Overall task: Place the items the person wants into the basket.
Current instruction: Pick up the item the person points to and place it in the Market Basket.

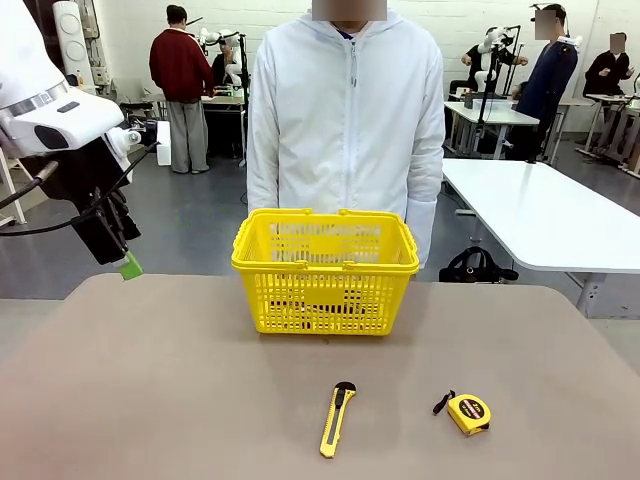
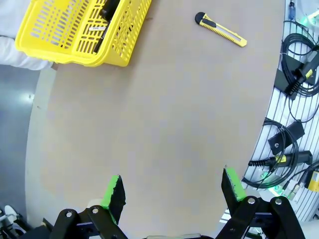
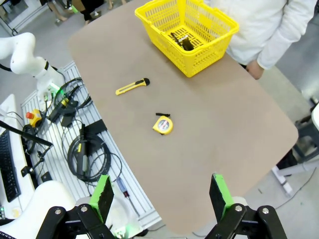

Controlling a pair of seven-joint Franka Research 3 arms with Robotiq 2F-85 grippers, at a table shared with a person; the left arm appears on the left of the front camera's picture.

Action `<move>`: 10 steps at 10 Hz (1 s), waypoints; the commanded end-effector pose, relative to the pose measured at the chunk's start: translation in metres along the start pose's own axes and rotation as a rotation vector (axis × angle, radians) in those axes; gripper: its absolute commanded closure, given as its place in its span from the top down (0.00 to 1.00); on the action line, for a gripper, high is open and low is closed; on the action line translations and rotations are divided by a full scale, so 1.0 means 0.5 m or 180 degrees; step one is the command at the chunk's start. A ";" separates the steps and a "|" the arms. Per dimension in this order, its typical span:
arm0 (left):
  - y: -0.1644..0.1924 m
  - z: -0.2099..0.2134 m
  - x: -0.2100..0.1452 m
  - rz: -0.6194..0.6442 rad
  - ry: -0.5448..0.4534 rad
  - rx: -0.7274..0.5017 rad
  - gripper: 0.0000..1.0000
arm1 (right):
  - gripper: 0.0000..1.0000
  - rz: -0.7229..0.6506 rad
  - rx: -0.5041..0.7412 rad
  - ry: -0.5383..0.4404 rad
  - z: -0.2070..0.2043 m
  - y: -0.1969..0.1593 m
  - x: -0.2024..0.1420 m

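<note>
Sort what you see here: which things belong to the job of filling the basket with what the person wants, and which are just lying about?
Job: basket; dark items inside it; person behind it.
Lying about: utility knife; tape measure; cables beside the table.

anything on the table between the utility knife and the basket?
Nothing. In the front view, bare tabletop runs from the utility knife up to the basket; the right wrist view shows the same. The tape measure sits off to the knife's side.
</note>
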State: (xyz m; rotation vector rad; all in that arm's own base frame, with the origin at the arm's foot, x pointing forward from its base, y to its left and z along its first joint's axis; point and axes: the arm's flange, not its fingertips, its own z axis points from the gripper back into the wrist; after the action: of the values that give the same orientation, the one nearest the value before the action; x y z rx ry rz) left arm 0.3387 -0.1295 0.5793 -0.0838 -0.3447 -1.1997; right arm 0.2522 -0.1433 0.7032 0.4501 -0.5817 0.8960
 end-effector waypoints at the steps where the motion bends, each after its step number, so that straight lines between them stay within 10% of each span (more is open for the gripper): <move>1: -0.003 0.006 -0.001 0.0009 -0.0013 0.0005 1.00 | 1.00 0.0043 0.0080 -0.0097 0.002 -0.001 0.005; 4: -0.001 0.002 0.001 -0.0008 -0.0010 -0.0002 1.00 | 1.00 0.0043 0.0080 -0.0097 0.002 -0.001 0.005; 10: 0.102 0.255 -0.291 0.0011 -0.1723 -0.0445 1.00 | 1.00 0.0043 0.0080 -0.0097 0.002 -0.001 0.005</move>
State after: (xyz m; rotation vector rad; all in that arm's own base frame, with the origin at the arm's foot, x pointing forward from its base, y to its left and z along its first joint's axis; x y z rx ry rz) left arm 0.3153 0.0546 0.6589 -0.5071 -0.7250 -1.1915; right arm 0.2521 -0.1436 0.7031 0.4504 -0.5818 0.8956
